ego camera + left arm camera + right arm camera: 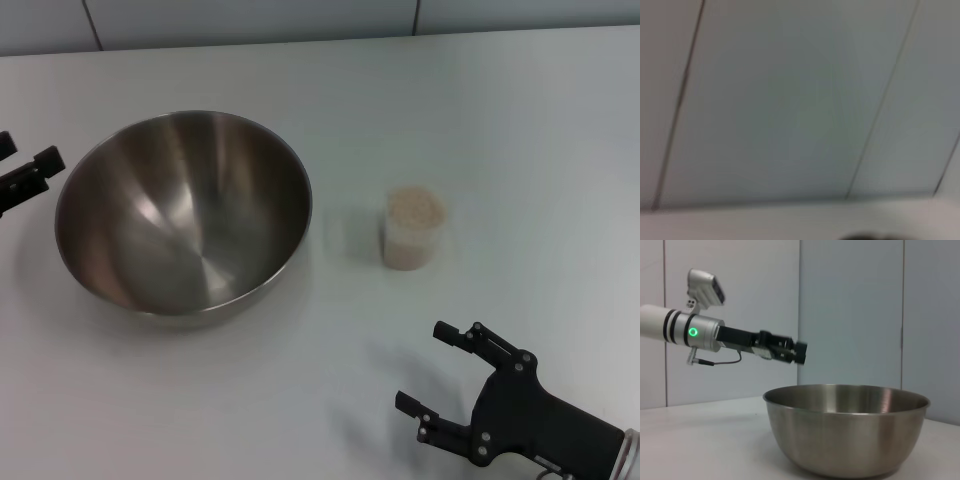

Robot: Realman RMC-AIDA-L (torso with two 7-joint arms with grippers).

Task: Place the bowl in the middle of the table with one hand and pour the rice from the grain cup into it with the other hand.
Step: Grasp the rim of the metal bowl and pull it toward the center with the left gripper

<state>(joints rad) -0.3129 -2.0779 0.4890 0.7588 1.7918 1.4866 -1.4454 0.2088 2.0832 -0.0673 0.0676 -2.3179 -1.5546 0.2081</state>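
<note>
The steel bowl (185,210) stands upright and empty on the white table (520,120), left of the middle; it also shows in the right wrist view (845,435). The grain cup (413,232) stands upright to its right, filled with rice (414,208). My left gripper (30,160) is at the left edge, just beside the bowl's left rim, with its fingers apart and empty; the right wrist view shows it (799,352) hovering above rim height. My right gripper (421,365) is open and empty near the front edge, apart from the cup.
The table's far edge meets a grey panelled wall (300,20). Bare tabletop lies between bowl and cup and to the right of the cup. The left wrist view shows only the wall panels (790,100) and a strip of table.
</note>
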